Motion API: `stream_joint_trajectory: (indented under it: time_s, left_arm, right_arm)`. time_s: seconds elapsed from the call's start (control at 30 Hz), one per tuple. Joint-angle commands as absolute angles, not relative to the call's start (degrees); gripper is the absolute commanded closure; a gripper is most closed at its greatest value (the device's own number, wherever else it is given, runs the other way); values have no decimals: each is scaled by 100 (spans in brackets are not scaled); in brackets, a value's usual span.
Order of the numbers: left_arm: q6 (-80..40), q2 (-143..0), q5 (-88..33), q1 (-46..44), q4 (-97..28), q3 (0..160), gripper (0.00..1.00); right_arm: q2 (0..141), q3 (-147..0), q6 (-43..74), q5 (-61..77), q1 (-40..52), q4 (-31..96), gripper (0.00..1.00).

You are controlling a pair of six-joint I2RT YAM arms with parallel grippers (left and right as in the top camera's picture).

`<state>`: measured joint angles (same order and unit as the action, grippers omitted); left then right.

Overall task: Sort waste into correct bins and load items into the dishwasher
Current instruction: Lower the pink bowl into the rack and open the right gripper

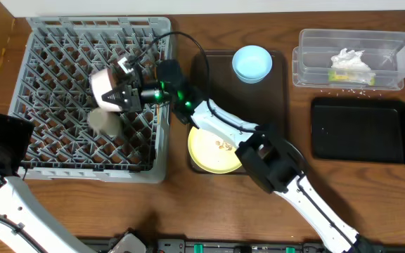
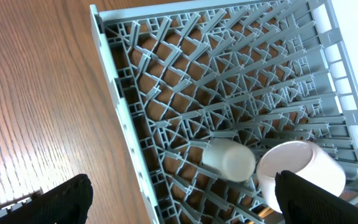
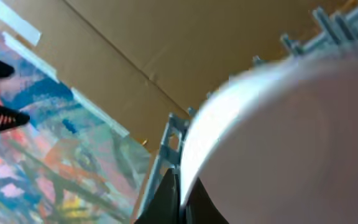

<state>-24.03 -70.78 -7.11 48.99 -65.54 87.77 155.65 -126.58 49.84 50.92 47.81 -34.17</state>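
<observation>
Counter (image 1: 188,211): wood, carries everything below.

Rack (image 1: 48,84): grey peg lattice, far L of counter, the biggest item.

Brown tray (image 1: 276,105): just R of rack, holds the plate and blue bowl.

Black tray (image 1: 361,130): far R, in front of the tub, nothing seen in it.

Tub (image 1: 308,60): clear, at the back R, w/ napkin and wrapper inside.

R arm (image 1: 280,165): reaches from front R across the brown tray to over the rack. R jaws: closed on the white bowl's rim.

L arm (image 1: 5,140): at the rack's front-L corner. L jaws: spread wide and empty, both black fingers (image 2: 67,196) low in the L wrist view.

Plate (image 1: 206,151): yellow-green, at the front of the brown tray and partly under the R arm.

Blue bowl (image 1: 252,63): upright, at the back of the brown tray.

White bowl (image 1: 107,88): tilted, held over mid-rack.

Cup (image 1: 105,121): pale, on its side among the pegs, just beside the white bowl.

Napkin (image 1: 349,60): crumpled, white.

Wrapper (image 1: 343,76): green, against the napkin.

Crumbs (image 1: 223,145): some on the plate, more on the counter between tub and black tray.
</observation>
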Motion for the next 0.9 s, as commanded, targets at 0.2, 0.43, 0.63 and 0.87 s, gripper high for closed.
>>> stream_joint_trajectory:
  time_s: [0.2,0.43,0.63,0.87]
  left_arm:
    - [-2412,-7085,-679,4921,-6556,8799,5]
    - [-2412,-7085,-679,4921,-6556,8799,5]
    - [-2412,-7085,-679,4921,-6556,8799,5]
    - [-2412,-7085,-679,4921,-6556,8799,5]
  right_arm:
    - [15751,-12790,5181,5238,4506,-3365,93]
    - [15574,-13290,5105,5548,4191,-2792,76]
    - [15041,-13760,3957,5131,3922,-600,74]
    - [14007,-13865,2609,3627,3710,2163,70]
